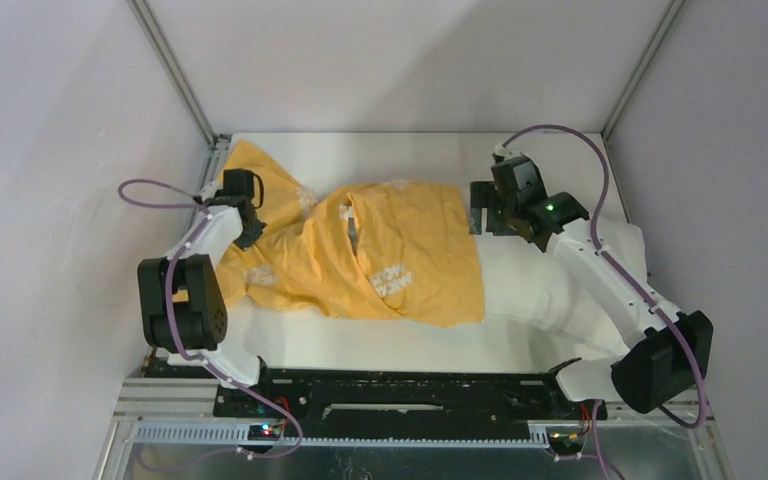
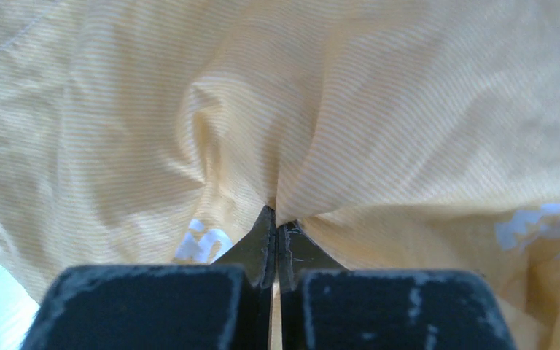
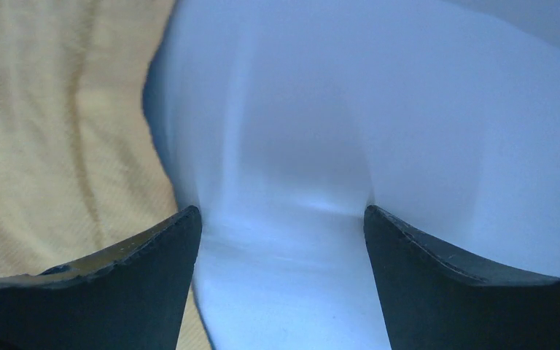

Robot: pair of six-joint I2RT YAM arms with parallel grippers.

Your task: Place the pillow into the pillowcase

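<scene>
The yellow pillowcase [image 1: 390, 255] lies crumpled across the middle of the table [image 1: 410, 155]. It covers the left part of the white pillow [image 1: 540, 285], and the rest of the pillow sticks out on the right.

The left gripper [image 2: 275, 219] is at the far left end of the pillowcase. Its fingers are pressed tight together and pinch a fold of the yellow cloth.

The right gripper [image 3: 283, 219] is at the pillow, just beside the pillowcase's edge. Its fingers are spread wide, with the white pillow between them.

Both arms bend at the elbow and reach out over the table.
</scene>
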